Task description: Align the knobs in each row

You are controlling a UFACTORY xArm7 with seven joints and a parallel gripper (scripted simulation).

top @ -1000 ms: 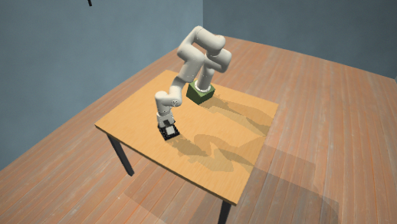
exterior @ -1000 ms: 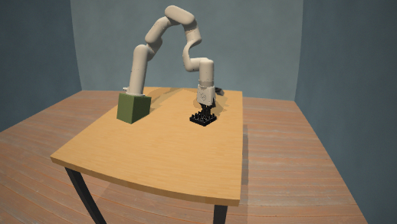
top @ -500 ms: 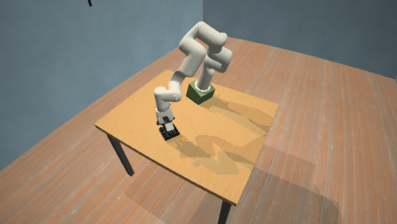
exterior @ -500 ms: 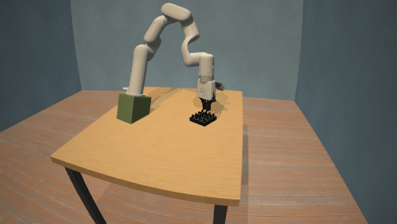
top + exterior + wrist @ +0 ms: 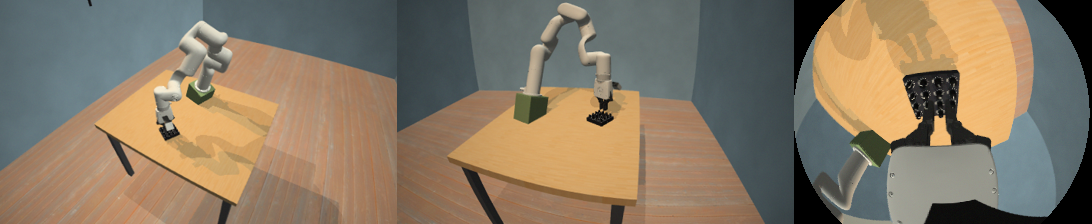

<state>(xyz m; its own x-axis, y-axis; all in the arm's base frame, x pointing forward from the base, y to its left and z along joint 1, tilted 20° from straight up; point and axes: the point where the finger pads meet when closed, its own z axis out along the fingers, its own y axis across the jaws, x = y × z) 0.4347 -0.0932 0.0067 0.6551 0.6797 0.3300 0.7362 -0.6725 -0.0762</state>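
Note:
The black knob box (image 5: 171, 134) (image 5: 599, 120) (image 5: 934, 91) stands on its feet on the wooden table (image 5: 214, 161) (image 5: 550, 153), and its knobs are too small to read. My gripper (image 5: 168, 126) (image 5: 604, 108) (image 5: 939, 107) points straight down over the box's edge row nearest the wrist camera. Its fingertips are just above or level with the knob tops. The fingers stand narrow with a small gap between them. I see no knob clamped between them. The knob under the fingertips is partly hidden by the fingers.
The arm's green base block (image 5: 200, 93) (image 5: 529, 108) (image 5: 869, 144) stands on the table behind the box. The table edge lies a short way beyond the box in the top view.

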